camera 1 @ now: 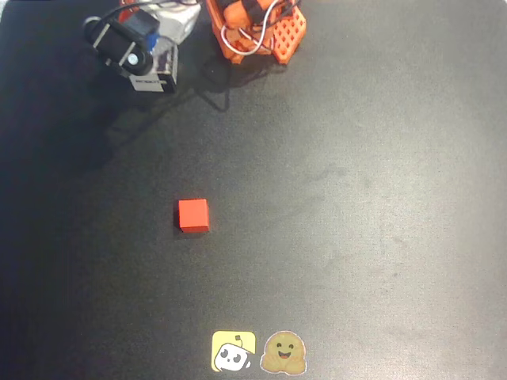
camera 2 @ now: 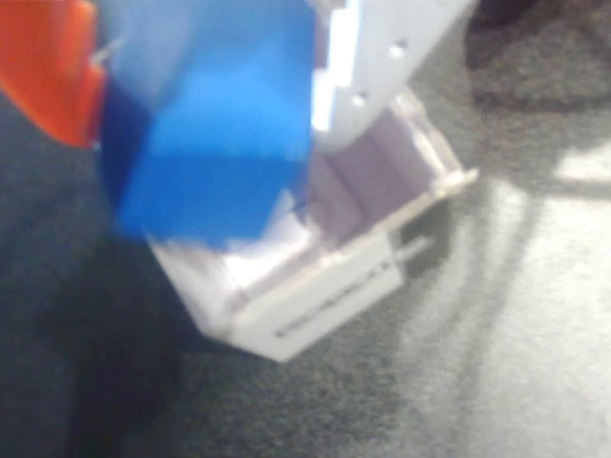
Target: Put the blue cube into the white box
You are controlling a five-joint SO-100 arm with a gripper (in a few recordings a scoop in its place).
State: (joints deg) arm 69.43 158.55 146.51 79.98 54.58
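Letting go of the blue cube, the gripper hangs directly over the open white box at eleven o'clock on the black table; the red cube sits well apart, near centre.

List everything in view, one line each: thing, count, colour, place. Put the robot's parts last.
blue cube: one, bright blue, over the white box's open top in the wrist view.
white box: one, white with a dark label on its side, top left of the overhead view.
red cube: one, red, alone near the middle of the table.
stickers: two, yellow and brown, bottom edge of the overhead view.
table: one, black.
arm base: one, orange, top centre of the overhead view.
gripper: one, orange and white fingers letting go of the blue cube.
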